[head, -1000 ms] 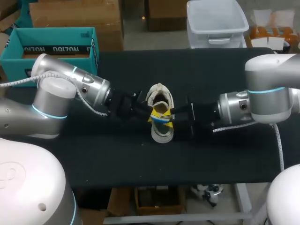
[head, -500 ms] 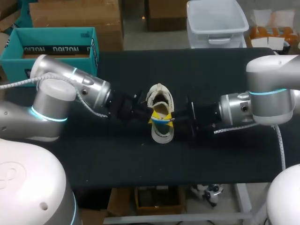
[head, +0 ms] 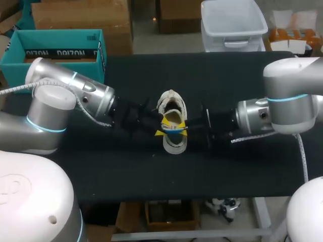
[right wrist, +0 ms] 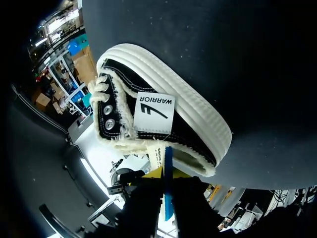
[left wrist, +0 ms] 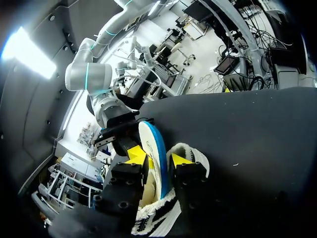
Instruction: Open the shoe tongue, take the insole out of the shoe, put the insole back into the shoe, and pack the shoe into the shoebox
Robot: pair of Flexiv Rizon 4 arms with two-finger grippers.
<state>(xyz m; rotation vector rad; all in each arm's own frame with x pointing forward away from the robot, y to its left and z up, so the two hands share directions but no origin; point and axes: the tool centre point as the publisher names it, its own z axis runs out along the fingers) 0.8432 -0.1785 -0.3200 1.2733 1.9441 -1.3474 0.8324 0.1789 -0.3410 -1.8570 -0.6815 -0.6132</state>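
Blue-edged insole point(head: 174, 129) lies across from 9 to 3 o'clock just over the shoe point(head: 174, 145), which points 12 to 6 on the table point(head: 242, 171); your left gripper point(head: 161, 127) is closing on it at 9, your right gripper point(head: 186, 127) pinches it at 3, so I think it needs turning.

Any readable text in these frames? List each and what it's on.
"WARRIOR": white tag on the side of the shoe, right wrist view.
Small label below that tag: too small to read.
White lettering on the teal shoebox, head view: looks reversed, not reliably legible.
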